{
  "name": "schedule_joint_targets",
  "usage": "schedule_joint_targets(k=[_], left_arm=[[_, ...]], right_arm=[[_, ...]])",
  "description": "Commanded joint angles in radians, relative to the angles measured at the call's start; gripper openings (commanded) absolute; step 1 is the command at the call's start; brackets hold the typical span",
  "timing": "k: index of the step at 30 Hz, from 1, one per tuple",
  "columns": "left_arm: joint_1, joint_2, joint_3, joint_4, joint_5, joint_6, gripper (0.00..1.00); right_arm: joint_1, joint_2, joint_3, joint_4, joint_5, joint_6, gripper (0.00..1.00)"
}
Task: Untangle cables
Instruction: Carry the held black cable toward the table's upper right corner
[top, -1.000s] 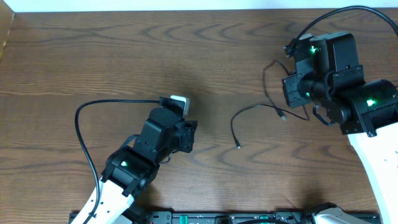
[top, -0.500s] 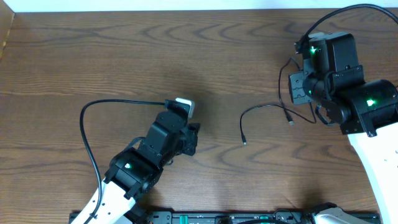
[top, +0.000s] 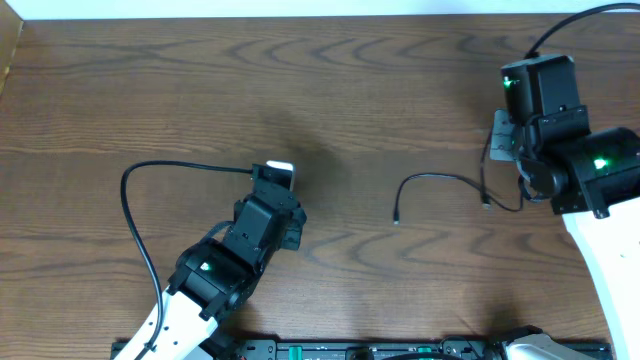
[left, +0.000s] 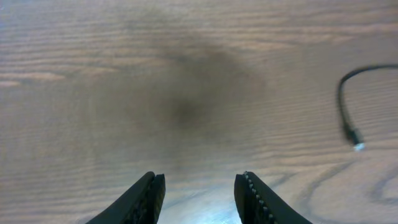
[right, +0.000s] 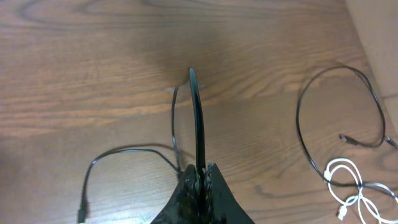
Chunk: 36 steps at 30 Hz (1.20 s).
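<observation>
Gripping: right jaws are clamped together on the black cable (right: 198, 118), which runs forward from them and trails away over the counter (top: 200, 80).
Idle: left jaws stand apart with nothing between them, above bare wood.
Black cable's free end: lies on open counter between the arms, touching nothing else.
White cable (right: 349, 190): bunched in small loops, seen only from the right wrist; a thin dark loop (right: 339, 70) meets it.
Progress: probably well along, with black and white apart; that last meeting point is left to clear.
</observation>
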<state>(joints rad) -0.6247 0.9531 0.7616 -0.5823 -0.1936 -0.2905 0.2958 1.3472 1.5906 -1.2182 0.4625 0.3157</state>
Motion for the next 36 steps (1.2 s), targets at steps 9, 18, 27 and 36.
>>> schedule_joint_targets(k=[9, 18, 27, 36], left_arm=[[-0.003, -0.001, 0.004, 0.049, -0.062, 0.005, 0.46], [-0.003, -0.001, 0.004, 0.048, -0.063, 0.006, 0.47], [-0.003, -0.001, 0.004, 0.048, -0.067, 0.027, 0.47], [-0.002, 0.000, 0.004, 0.045, -0.108, 0.035, 0.49]], right_arm=[[-0.010, 0.046, 0.020, 0.032, -0.190, -0.066, 0.01], [-0.019, 0.106, 0.020, 0.091, -0.201, -0.111, 0.01], [-0.061, 0.128, 0.020, 0.181, -0.291, -0.161, 0.01], [-0.116, 0.129, 0.020, 0.272, -0.426, -0.199, 0.01]])
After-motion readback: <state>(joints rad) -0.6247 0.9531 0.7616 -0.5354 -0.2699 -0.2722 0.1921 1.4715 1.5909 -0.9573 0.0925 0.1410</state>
